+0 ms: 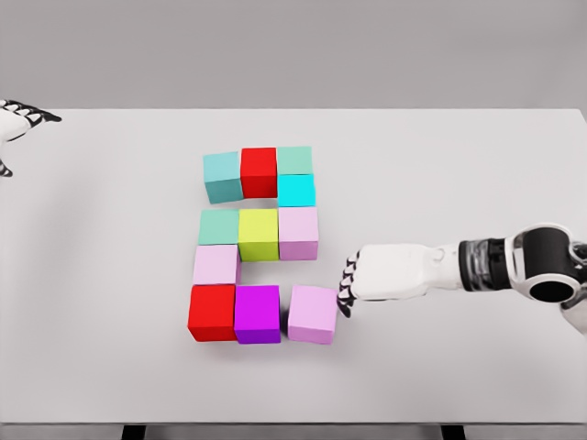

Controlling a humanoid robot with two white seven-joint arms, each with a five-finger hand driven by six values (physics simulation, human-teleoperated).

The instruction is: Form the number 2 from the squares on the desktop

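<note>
Several coloured cubes stand close together mid-table in the shape of a 2. The top row is a teal cube (222, 177), a red cube (259, 171) and a green cube (294, 159), with a cyan cube (296, 191) below it. The middle row holds a mint cube (218, 227), a yellow cube (259, 234) and a pink cube (298, 233). A pale pink cube (215, 265) links down to a red cube (212, 313), a magenta cube (257, 313) and a lilac cube (313, 313). My right hand (348, 284) rests fingertips against the lilac cube's right side, fingers curled, holding nothing. My left hand (16, 124) shows at the far left edge.
The white table (459, 165) stretches wide to the right and left of the cubes. Its front edge (293, 423) runs along the bottom. A small gap separates the lilac cube from the magenta one.
</note>
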